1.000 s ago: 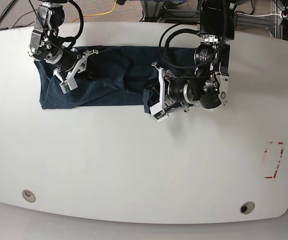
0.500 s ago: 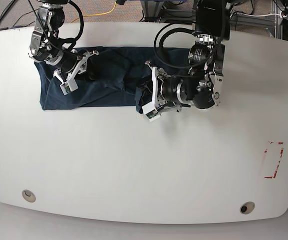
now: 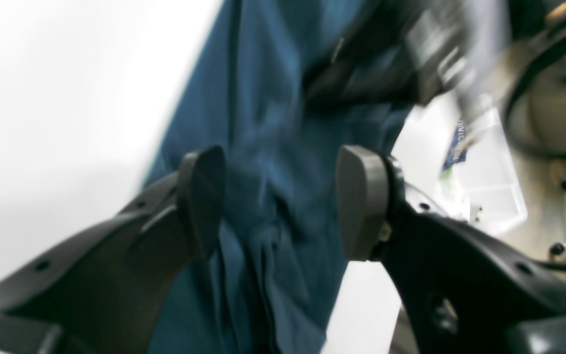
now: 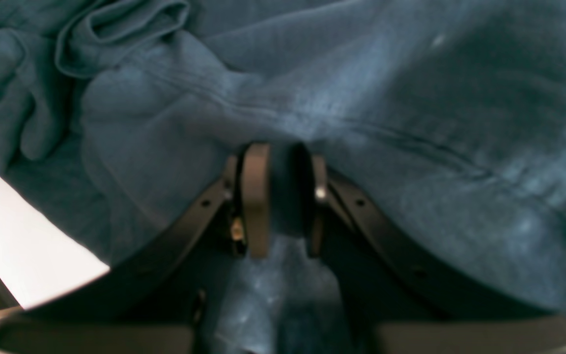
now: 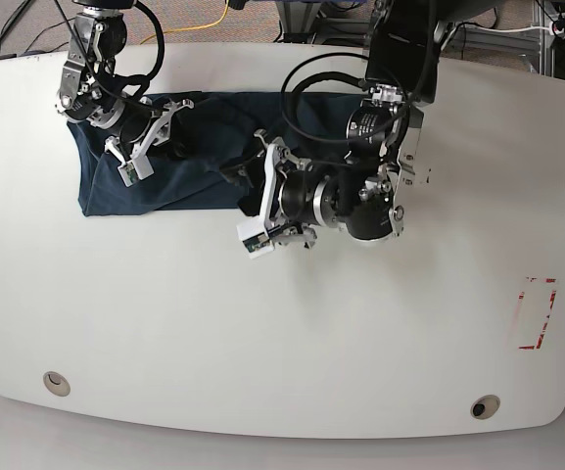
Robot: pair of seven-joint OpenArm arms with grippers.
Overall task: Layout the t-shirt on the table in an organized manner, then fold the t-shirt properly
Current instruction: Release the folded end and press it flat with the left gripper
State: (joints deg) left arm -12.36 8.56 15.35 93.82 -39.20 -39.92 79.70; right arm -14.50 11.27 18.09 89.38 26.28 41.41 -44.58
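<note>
The dark navy t-shirt [image 5: 189, 171] lies bunched in a strip at the back left of the white table [image 5: 262, 333]. My right gripper [image 5: 160, 145] rests on its left part, and in the right wrist view the pads [image 4: 256, 196] are shut on a pinch of the t-shirt [image 4: 410, 98]. My left gripper [image 5: 259, 194] hovers over the shirt's middle with its jaws spread wide. In the left wrist view the grey pads [image 3: 361, 201] stand apart over the t-shirt [image 3: 263, 98] and grip nothing.
A red tape rectangle [image 5: 535, 313] marks the table's right side. Two round grommet holes [image 5: 57, 382] [image 5: 485, 406] sit near the front edge. Cables and stands crowd the floor behind the table's back edge.
My left gripper has opened and let go of the shirt's right edge while its arm moved left over the shirt. The right arm has stayed put, still pinching fabric.
</note>
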